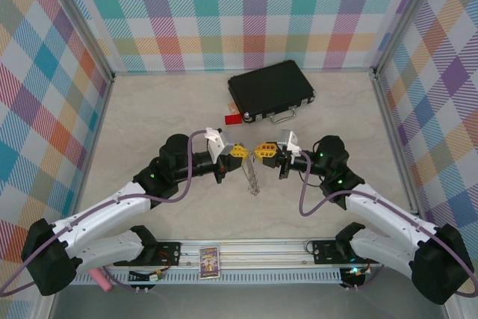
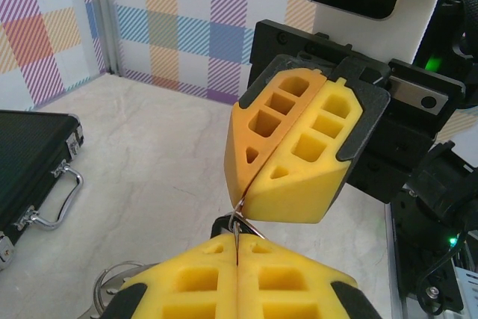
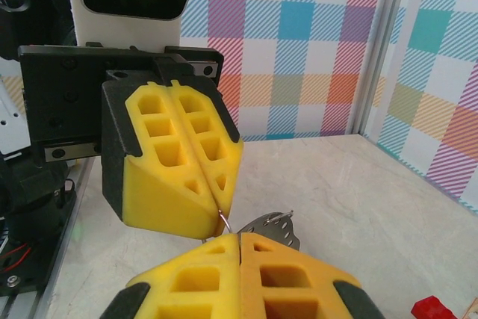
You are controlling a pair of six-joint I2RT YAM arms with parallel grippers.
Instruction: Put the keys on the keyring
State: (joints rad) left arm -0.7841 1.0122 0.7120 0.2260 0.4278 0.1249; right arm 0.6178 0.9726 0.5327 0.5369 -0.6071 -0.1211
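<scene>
My left gripper (image 1: 240, 151) and right gripper (image 1: 261, 151) meet tip to tip over the middle of the table. Both are shut on a short arc of thin grey wire, the keyring (image 2: 240, 218), which bridges the small gap between them. In the top view the keyring (image 1: 252, 177) hangs edge-on below the tips, down towards the table. A dark rounded piece (image 2: 221, 223) sits just behind my left fingertips and looks like a key's head. A silver metal piece with oval holes (image 3: 278, 227) shows behind my right fingertips. I cannot tell whether either is threaded on.
A black case (image 1: 270, 95) with a silver handle (image 2: 56, 199) lies at the back centre. A small red tag (image 1: 233, 119) rests by its front left corner. Checked walls enclose the table on three sides. A rail (image 1: 246, 255) runs along the near edge.
</scene>
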